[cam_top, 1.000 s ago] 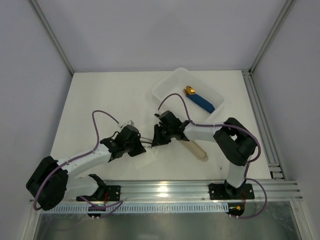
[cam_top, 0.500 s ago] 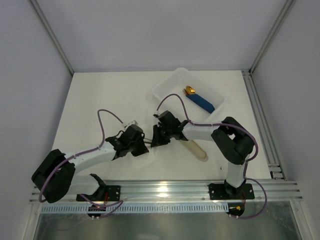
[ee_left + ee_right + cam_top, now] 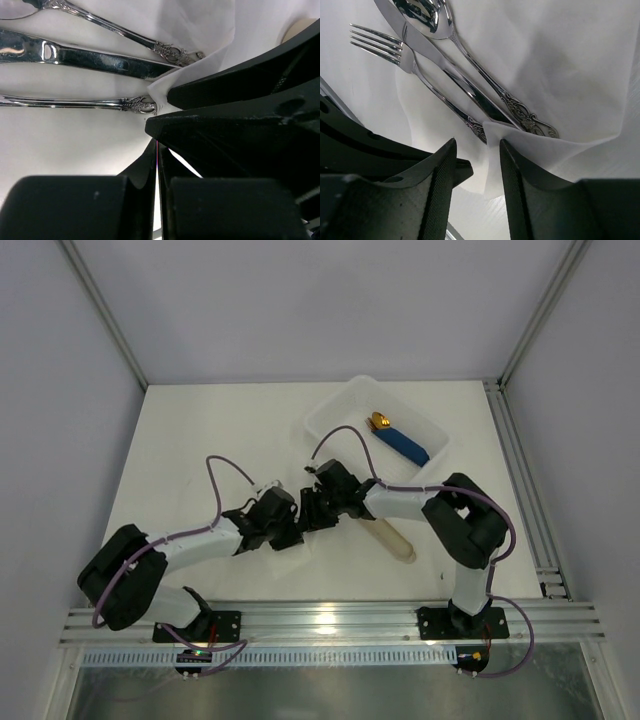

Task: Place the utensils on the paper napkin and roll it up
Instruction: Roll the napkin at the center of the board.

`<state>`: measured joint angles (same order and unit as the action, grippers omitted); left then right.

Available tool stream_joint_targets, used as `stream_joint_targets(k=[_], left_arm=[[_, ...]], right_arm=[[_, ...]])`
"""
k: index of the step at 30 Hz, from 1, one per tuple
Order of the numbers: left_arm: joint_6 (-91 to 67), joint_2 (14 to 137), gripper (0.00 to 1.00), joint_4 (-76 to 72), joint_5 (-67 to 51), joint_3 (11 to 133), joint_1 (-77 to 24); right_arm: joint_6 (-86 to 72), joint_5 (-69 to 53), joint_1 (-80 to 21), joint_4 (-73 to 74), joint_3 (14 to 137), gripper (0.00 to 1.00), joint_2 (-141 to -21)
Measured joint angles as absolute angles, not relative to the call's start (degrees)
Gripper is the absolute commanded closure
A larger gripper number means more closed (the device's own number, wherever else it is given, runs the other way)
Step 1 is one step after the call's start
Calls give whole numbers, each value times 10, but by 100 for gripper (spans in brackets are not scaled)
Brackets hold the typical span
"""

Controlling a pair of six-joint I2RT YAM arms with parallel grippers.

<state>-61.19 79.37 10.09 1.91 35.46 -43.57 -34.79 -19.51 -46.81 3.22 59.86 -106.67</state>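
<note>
The utensils, a fork (image 3: 395,50), a knife (image 3: 455,75) and a spoon (image 3: 427,15), lie side by side on the paper napkin (image 3: 545,65). One napkin edge is folded over their handle ends. My right gripper (image 3: 476,165) is open just above that fold, whose loose edge lies between its fingers (image 3: 442,175) untouched. My left gripper (image 3: 159,165) is shut beside the fork handle (image 3: 75,102), tips under the right gripper's body. From above, both grippers (image 3: 285,530) (image 3: 312,510) meet over the napkin (image 3: 300,550) and hide the cutlery.
A beige oblong sleeve (image 3: 393,538) lies right of the grippers under the right forearm. A white plastic tray (image 3: 330,415) at the back holds a blue-handled gold-tipped piece (image 3: 405,447). Frame rails run along the right and near edges.
My left gripper has slid right, up against the right gripper. The right jaws have opened and let go of the napkin fold.
</note>
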Motion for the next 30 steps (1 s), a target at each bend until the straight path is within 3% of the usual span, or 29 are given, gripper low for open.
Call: stream_joint_targets(k=[30], left_arm=[[-640,806,100,42,47,329,-453]], right_arm=[[-374,-192,-463,19,602,51,-1069]])
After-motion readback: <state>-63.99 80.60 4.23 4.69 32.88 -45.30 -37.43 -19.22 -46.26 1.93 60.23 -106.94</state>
